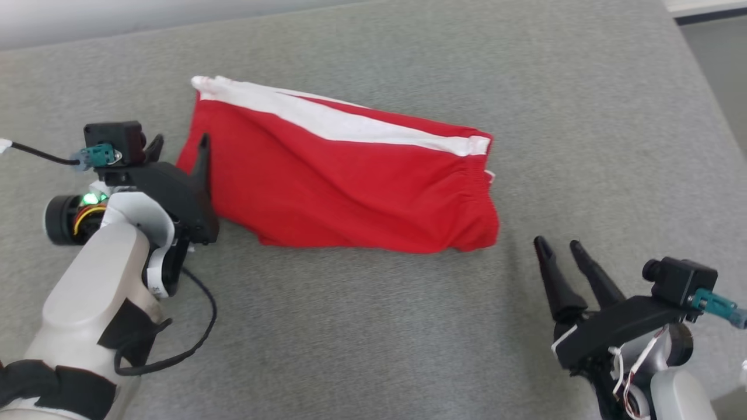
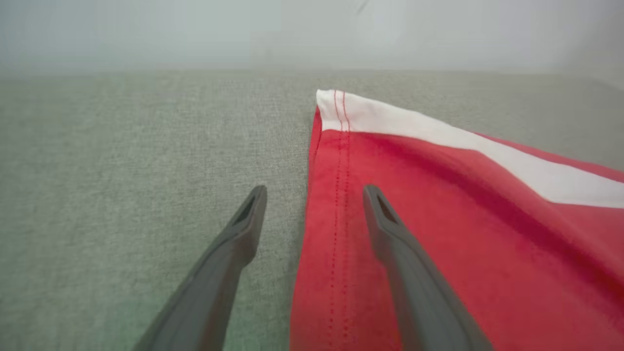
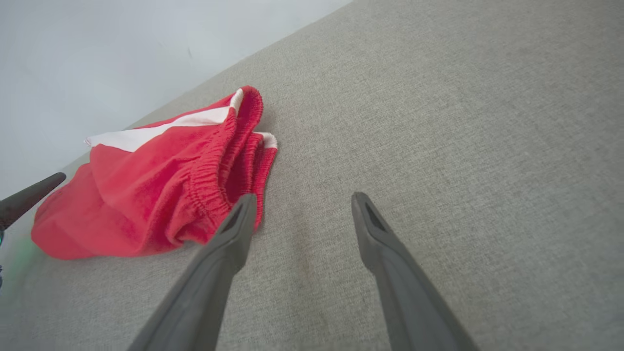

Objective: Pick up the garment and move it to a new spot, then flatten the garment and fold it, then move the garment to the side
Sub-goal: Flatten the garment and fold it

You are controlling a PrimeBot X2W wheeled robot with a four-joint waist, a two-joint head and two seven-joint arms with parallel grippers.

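Note:
The garment (image 1: pixel 350 181) is a pair of red shorts with a white side stripe, lying folded on the grey cloth surface (image 1: pixel 373 326). My left gripper (image 1: pixel 179 150) stands open at its left hem. In the left wrist view the left gripper (image 2: pixel 314 195) straddles that hem: one finger is over the red garment (image 2: pixel 487 234), the other over bare grey cloth, and nothing is held. My right gripper (image 1: pixel 557 244) is open, below and to the right of the elastic waistband end. In the right wrist view the right gripper (image 3: pixel 303 199) is open just beside the garment (image 3: pixel 146 195).
The grey surface's right edge (image 1: pixel 694 64) runs down the upper right, with floor beyond it. A pale wall (image 1: pixel 117 17) stands behind the far edge. A black cable (image 1: pixel 198 326) loops off my left forearm.

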